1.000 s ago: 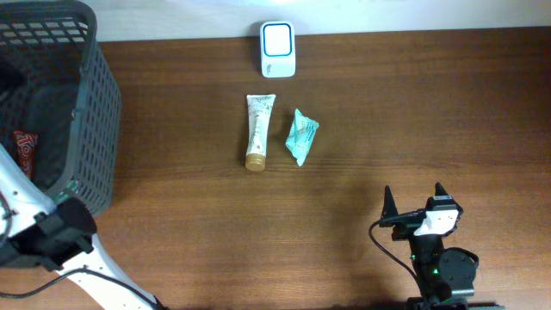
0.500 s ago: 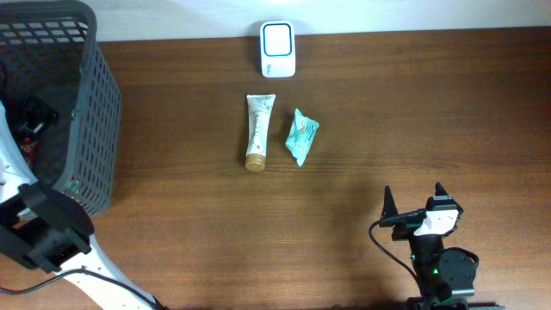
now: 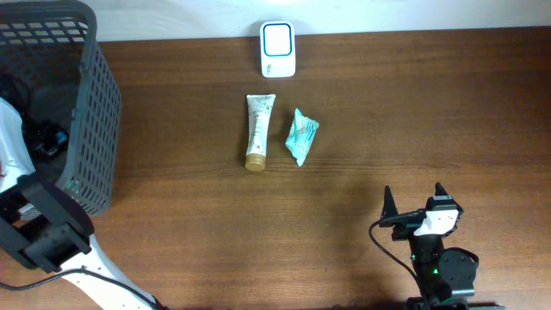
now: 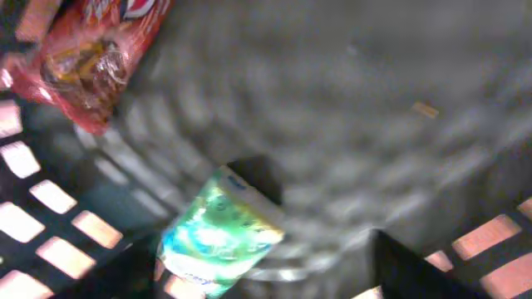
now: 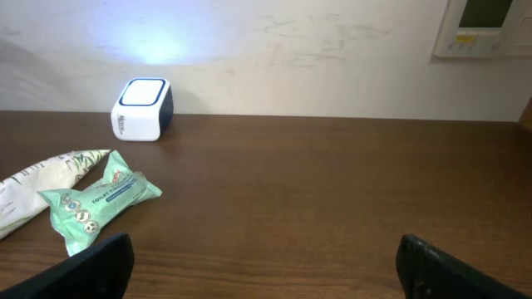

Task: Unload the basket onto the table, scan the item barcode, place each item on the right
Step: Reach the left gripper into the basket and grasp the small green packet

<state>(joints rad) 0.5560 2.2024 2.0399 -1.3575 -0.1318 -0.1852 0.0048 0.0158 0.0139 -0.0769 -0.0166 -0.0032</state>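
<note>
Tabletop (image 3: 215, 241) of dark wood: nearest us, the right gripper (image 3: 414, 196) hovers low over it, fingers spread wide and holding nothing. At the left, the left gripper (image 4: 258, 262) is down inside the grey basket (image 3: 99, 129), fingers wide apart. A blurred green packet (image 4: 218, 237) lies on the basket floor below them, and a red snack bag (image 4: 91, 58) lies beyond. Farther out on the table we see a tube (image 3: 257, 131) and a teal wipes pack (image 3: 301, 136) just beside each other. Farthest stands the white scanner (image 3: 277, 49).

Grey mesh basket (image 3: 99, 120); red snack pack (image 4: 90, 56); teal wipes packet (image 3: 301, 136).
</note>
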